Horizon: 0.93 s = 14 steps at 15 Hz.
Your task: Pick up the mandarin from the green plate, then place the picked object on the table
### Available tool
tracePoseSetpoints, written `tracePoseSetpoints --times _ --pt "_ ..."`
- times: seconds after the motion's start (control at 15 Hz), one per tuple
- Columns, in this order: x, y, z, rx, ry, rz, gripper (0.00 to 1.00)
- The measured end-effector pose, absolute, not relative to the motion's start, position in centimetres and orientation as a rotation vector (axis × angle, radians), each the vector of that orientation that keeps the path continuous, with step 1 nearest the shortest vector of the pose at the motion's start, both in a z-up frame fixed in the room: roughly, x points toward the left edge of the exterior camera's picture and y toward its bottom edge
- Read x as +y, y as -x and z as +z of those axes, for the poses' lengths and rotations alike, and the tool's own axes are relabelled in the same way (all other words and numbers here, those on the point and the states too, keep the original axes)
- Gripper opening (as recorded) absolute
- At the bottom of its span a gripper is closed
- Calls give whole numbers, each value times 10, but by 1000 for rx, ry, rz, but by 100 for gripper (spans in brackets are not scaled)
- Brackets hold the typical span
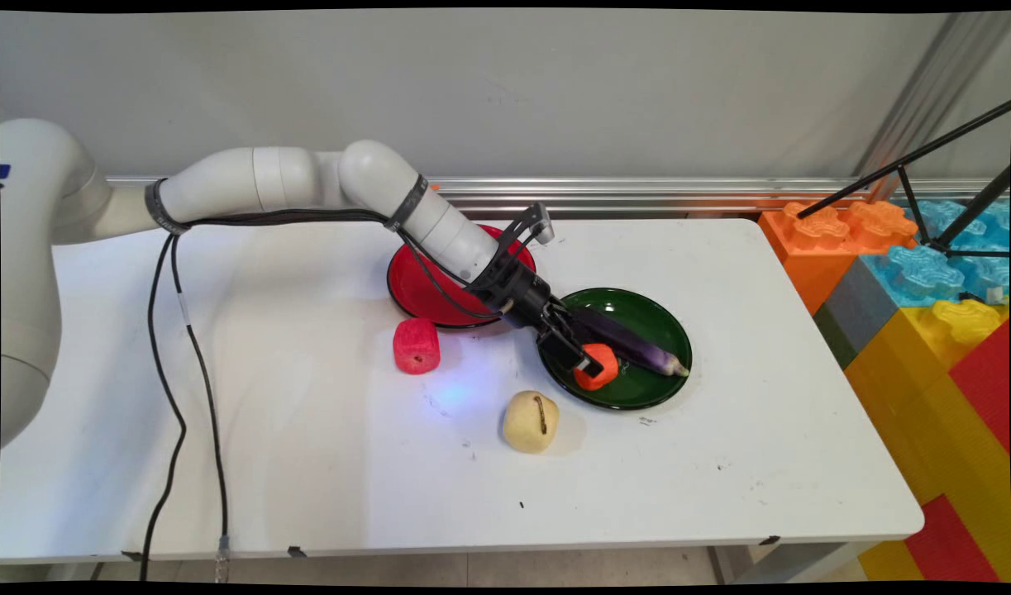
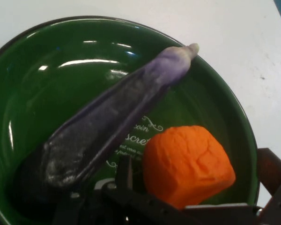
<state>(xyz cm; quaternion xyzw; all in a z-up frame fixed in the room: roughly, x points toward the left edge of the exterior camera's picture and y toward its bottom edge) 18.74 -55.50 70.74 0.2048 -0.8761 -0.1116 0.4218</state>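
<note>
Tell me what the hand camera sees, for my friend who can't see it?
An orange lump sits between the gripper's fingers, just over a shiny green plate. A long purple eggplant lies on the plate beside it.

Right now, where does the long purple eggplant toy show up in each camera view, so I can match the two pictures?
Main view: the long purple eggplant toy lies right of centre, inside the round green plate, pale tip toward lower right.
Hand view: it runs diagonally from lower left to upper right, across the picture's middle.
Shared landmark: the orange lumpy block beside it, at the black gripper.
</note>
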Motion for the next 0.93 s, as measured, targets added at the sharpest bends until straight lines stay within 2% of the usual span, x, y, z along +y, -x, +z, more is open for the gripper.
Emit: tracePoseSetpoints --times 0.4,0.47,0.93 --pt "-552 -184 701 -2197 -500 -281 100" --pt "-552 -184 700 -2198 -497 -280 0" --pt "-555 -188 699 -2198 -489 -273 0"
